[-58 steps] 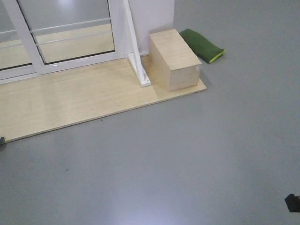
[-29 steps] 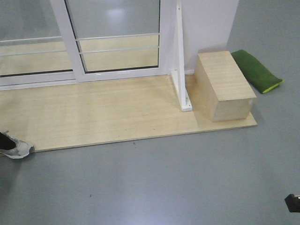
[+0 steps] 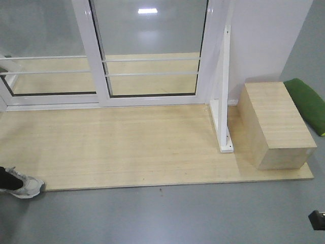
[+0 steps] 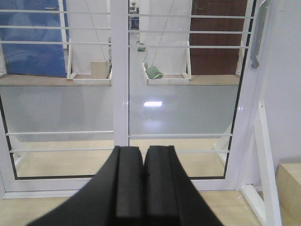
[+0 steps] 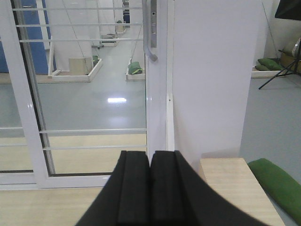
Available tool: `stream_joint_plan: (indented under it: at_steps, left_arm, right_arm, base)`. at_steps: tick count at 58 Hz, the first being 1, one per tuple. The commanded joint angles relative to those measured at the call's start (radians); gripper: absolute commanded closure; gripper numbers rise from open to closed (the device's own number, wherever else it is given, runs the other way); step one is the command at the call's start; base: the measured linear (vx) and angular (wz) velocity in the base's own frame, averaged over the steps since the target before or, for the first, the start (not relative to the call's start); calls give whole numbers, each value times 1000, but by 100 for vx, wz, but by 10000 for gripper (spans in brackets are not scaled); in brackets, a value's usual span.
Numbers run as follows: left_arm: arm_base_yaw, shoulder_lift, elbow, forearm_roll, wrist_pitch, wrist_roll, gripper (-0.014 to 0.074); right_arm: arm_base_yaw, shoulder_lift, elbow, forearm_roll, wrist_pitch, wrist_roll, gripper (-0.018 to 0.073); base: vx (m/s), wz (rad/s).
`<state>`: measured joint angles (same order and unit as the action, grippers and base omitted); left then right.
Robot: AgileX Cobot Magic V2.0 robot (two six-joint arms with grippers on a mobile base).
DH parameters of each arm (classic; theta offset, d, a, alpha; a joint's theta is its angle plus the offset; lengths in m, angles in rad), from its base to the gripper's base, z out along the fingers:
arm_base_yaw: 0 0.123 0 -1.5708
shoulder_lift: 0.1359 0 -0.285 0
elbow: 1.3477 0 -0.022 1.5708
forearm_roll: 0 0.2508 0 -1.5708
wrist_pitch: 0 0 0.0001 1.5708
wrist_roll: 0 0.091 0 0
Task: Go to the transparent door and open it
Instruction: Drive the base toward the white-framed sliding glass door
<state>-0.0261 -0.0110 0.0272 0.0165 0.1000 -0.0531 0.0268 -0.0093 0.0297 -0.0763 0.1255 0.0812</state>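
The black left pincer (image 4: 143,183) and black right pincer (image 5: 150,188) are both pressed together, empty. The white-framed clear-glass transparent door (image 3: 152,46) stands nearer and squarer ahead than a second ago. It is shut, and its curved grey pull handle (image 5: 152,28) is probably not yet reachable.

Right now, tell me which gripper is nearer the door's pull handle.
Right. The right gripper points almost straight at the pull handle, which sits higher up. The left gripper faces the centre frame post, with the handle far off to its right.
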Motion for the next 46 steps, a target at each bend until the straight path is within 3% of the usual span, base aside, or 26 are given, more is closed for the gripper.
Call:
stream_joint_plan:
  at_steps: [1, 46]
  left_arm:
    - [-5, -13, 30, -9, -84, -7, 602]
    - [-5, -13, 30, -9, -84, -7, 602]
  right_arm:
    - [-3, -15, 14, -7, -85, -6, 564]
    - [-3, -15, 14, -7, -85, -6, 564]
  base:
    - [42, 4]
    - [39, 3]
